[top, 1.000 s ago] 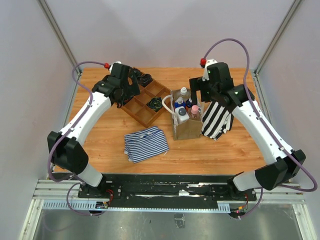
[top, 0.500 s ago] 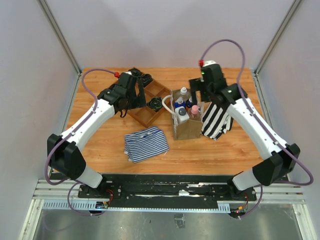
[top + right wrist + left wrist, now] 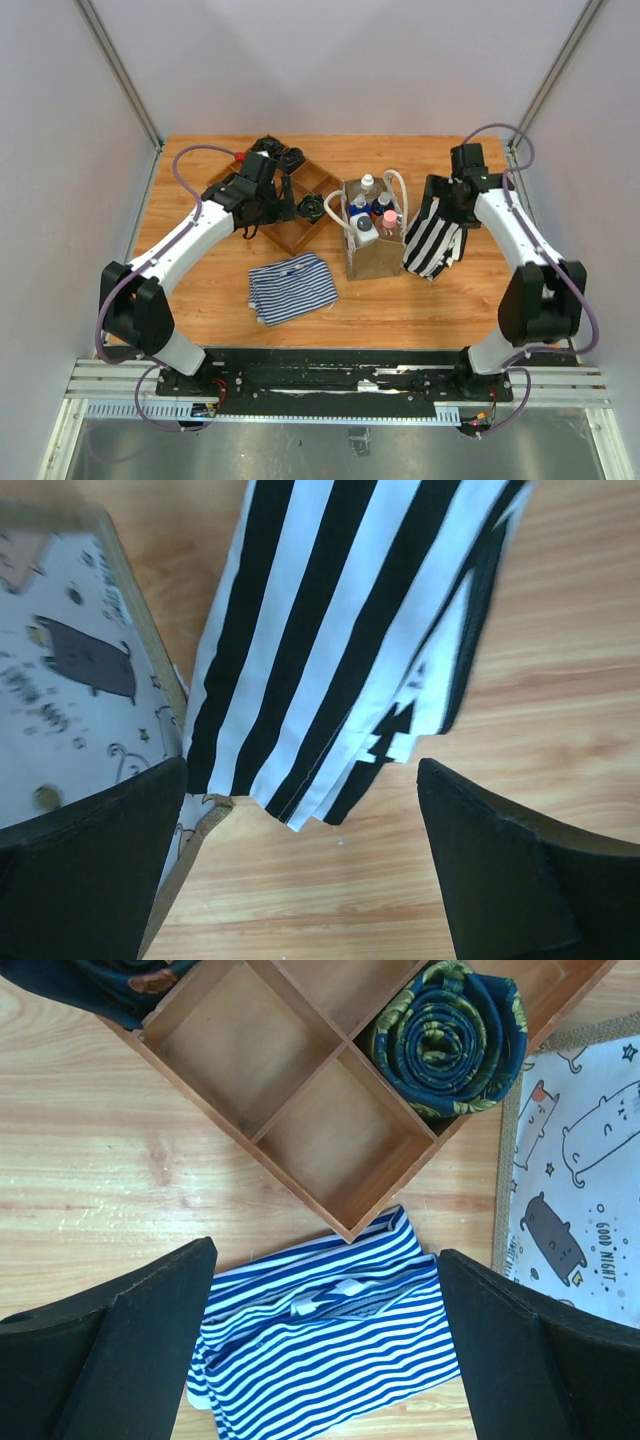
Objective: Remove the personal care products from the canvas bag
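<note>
**Both end effectors open and empty beside a full bag**

The counter (image 3: 200, 290) is carrying everything. The canvas bag (image 3: 378, 258) is standing upright near its middle, and all five personal care products (image 3: 370, 215) are poking out of its mouth. None is lying out on the wood yet.

The right end effector (image 3: 300, 770) is hovering just right of the bag with its fingers spread wide and nothing between them. The left end effector (image 3: 325, 1255) is hanging equally spread and empty over the near corner of the wooden tray (image 3: 347, 1045).

A first pick looks like the step in hand, and the right arm is sitting closer. Coming straight down over an outer bottle, such as the pink-capped bottle (image 3: 388, 217), and lifting vertically should be keeping the soft bag from tipping.

The black-and-white striped cloth (image 3: 350, 610) is lying against the bag's right side, under the right arm. The blue striped cloth (image 3: 330, 1350) is taking up landing room at the front left. The tray, holding a dark coiled roll (image 3: 445, 1040), is crowding the bag's left. The rope handles (image 3: 335, 205) are arching beside the caps and could be snagging a finger.
</note>
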